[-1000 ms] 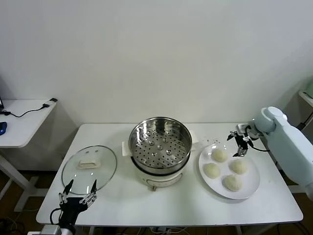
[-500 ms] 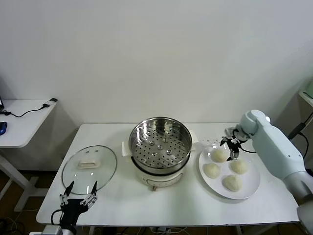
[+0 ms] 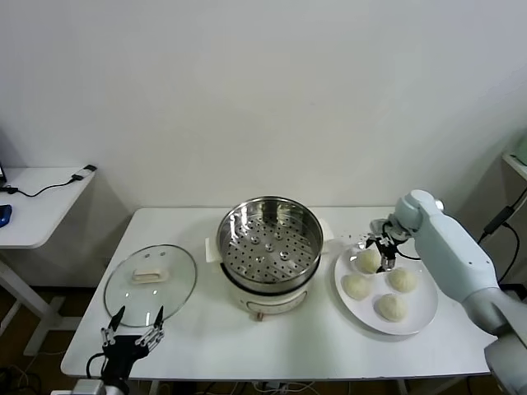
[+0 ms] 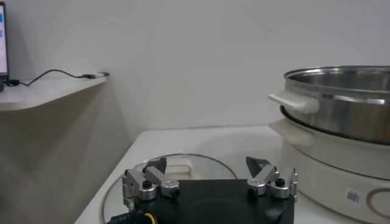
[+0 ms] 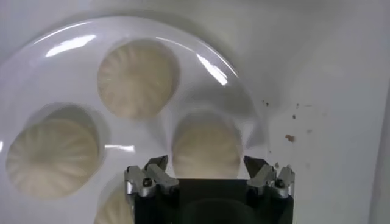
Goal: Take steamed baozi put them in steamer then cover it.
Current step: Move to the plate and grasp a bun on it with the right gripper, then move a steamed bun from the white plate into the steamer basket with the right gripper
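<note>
Several steamed baozi lie on a white plate (image 3: 422,314), the rear one (image 3: 368,260) nearest the steamer (image 3: 270,240). My right gripper (image 3: 381,249) hovers open just above that rear bun; in the right wrist view the bun (image 5: 205,145) sits between the spread fingers of the gripper (image 5: 206,163), untouched. Three other buns (image 5: 138,78) (image 5: 52,155) lie farther out on the plate (image 5: 226,68). The steamer stands open, its perforated tray bare. The glass cover (image 3: 151,276) lies flat on the table to its left. My left gripper (image 3: 132,326) rests open by the cover's near edge.
The white table (image 3: 329,350) carries everything. In the left wrist view the open left gripper (image 4: 207,163) faces the cover (image 4: 183,165), with the steamer (image 4: 341,100) beside it. A side desk (image 3: 41,202) with a cable stands far left. Crumbs dot the table behind the plate.
My right gripper has moved left, from beside the plate's back edge to over the rear bun. The left arm has not moved.
</note>
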You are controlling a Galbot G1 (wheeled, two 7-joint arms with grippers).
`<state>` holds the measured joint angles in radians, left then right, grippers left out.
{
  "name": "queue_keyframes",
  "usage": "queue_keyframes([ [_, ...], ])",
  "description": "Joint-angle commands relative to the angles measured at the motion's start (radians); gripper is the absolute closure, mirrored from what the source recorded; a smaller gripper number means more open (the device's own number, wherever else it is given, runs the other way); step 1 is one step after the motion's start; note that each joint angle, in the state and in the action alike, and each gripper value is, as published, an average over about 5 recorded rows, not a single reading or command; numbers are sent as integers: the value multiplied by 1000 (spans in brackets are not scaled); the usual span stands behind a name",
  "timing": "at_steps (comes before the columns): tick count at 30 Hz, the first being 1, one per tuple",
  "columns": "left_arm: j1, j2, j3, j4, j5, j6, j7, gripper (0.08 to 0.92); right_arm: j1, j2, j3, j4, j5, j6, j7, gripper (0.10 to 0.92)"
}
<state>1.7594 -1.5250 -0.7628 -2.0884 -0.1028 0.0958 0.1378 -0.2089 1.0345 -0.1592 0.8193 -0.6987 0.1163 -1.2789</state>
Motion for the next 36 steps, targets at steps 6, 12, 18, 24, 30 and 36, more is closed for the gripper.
queue_keyframes([
  [6,0,0,4,4,2,-2,0,177,-9,10,9,-4,-22,3,21,205],
  [12,-2,-2,7,6,2,-3,-1,177,-13,9,16,-1,-17,2,24,291],
  [18,-2,-3,14,9,4,-6,-2,177,-13,-9,20,28,4,0,12,391],
  [24,-6,-2,19,6,4,-4,-3,177,37,-67,-27,110,119,-24,-36,403],
  [30,-8,-1,27,-5,5,-4,-7,177,247,-108,-193,170,327,-84,-109,398],
  [36,-16,12,21,-17,6,2,-10,177,529,-30,-373,77,489,-123,-164,402],
])
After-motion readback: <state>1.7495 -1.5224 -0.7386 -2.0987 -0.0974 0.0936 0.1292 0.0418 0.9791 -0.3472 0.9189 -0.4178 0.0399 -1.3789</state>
